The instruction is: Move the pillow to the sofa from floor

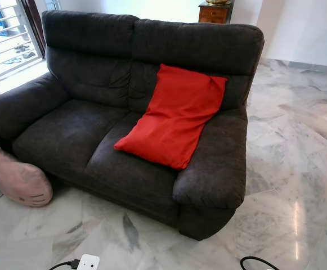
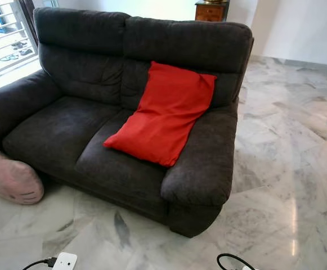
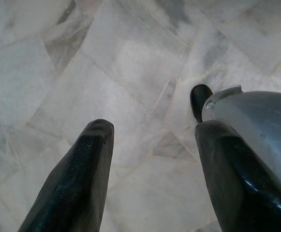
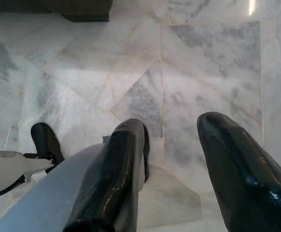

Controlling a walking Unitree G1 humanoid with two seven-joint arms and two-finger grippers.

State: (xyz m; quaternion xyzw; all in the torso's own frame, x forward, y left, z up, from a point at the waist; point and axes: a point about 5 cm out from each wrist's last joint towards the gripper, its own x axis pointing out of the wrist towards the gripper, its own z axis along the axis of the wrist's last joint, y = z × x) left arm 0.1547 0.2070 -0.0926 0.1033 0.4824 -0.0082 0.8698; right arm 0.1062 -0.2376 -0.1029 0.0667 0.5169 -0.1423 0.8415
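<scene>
Walk to the pink pillow (image 1: 18, 180) on the floor beside the sofa (image 1: 67, 135), both grippers (image 3: 152, 159) (image 4: 171, 150) spread wide and empty.

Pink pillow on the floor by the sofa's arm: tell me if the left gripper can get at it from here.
Probably not yet. The pink pillow lies against the sofa with bare floor before it, so nothing blocks it, but the left gripper hangs open over the marble, not near it.

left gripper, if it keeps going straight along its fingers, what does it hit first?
Most likely the marble floor. The left gripper hangs open, pointing down at bare tiles, with nothing between its fingers and the floor; how far off the floor is can't be told.
</scene>
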